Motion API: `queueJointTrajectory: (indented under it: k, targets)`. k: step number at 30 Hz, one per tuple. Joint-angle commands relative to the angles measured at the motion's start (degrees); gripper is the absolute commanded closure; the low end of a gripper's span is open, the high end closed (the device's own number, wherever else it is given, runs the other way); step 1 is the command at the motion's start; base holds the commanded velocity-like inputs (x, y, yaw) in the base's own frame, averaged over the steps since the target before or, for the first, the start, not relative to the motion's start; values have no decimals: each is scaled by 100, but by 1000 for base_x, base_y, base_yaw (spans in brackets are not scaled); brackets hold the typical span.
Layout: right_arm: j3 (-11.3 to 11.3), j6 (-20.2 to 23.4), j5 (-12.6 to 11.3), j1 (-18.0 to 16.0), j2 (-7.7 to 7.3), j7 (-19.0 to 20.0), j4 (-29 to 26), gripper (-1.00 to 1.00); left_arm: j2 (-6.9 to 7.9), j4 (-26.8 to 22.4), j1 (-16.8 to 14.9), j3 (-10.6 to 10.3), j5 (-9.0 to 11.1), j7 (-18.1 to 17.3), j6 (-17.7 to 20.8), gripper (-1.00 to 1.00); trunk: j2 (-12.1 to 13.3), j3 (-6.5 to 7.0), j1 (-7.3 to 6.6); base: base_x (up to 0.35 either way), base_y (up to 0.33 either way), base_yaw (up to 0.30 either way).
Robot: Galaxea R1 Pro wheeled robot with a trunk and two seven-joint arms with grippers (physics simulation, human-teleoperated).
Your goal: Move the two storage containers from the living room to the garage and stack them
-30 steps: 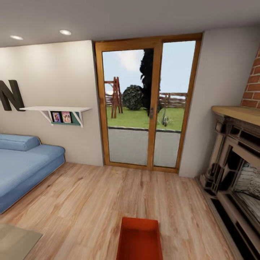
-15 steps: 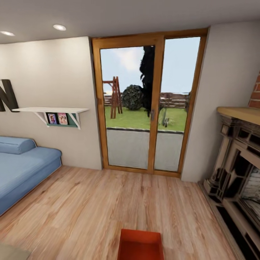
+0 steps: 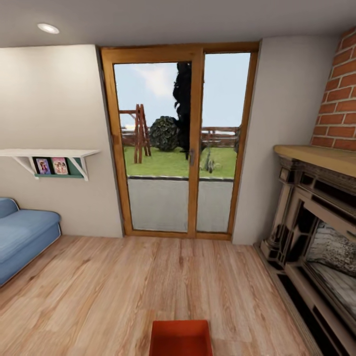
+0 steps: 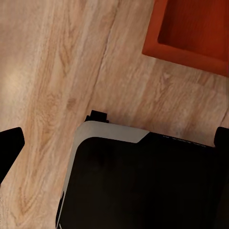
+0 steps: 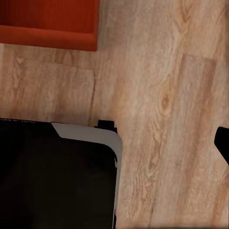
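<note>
This is a home's living room — light wood plank floor (image 3: pixel 148 277), beige walls, and a recessed ceiling light (image 3: pixel 48 28). A blue sofa (image 3: pixel 22 237) sits under a white wall shelf (image 3: pixel 47 154) holding framed photos. Wood-framed glass doors (image 3: pixel 180 143) look onto a grassy yard with a fence — and a dark fireplace (image 3: pixel 316 237) with a brick chimney (image 3: pixel 338 99) stands beside them.

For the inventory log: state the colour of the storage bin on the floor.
Red-orange, plain and unpatterned. The storage container shows best in the head view, on the light wood floor.
</note>
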Motion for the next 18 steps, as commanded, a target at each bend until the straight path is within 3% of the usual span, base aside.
queueJointTrajectory:
  k: [1, 8, 18]
  targets:
    - [-8, -25, 56, -6, -1, 6, 14, -100, 1, 0, -1, -49, 53, 3, 13, -100, -4, -2, 2, 2, 0, -239]
    - [-7, -25, 56, -6, -1, 6, 14, -100, 1, 0, -1, -49, 53, 3, 13, -100, -4, -2, 2, 0, 0, -190]
    - [-7, -24, 61, -6, -1, 6, 14, -100, 1, 0, -1, -49, 52, 3, 11, -100, -4, -2, 2, 0, -2, -23]
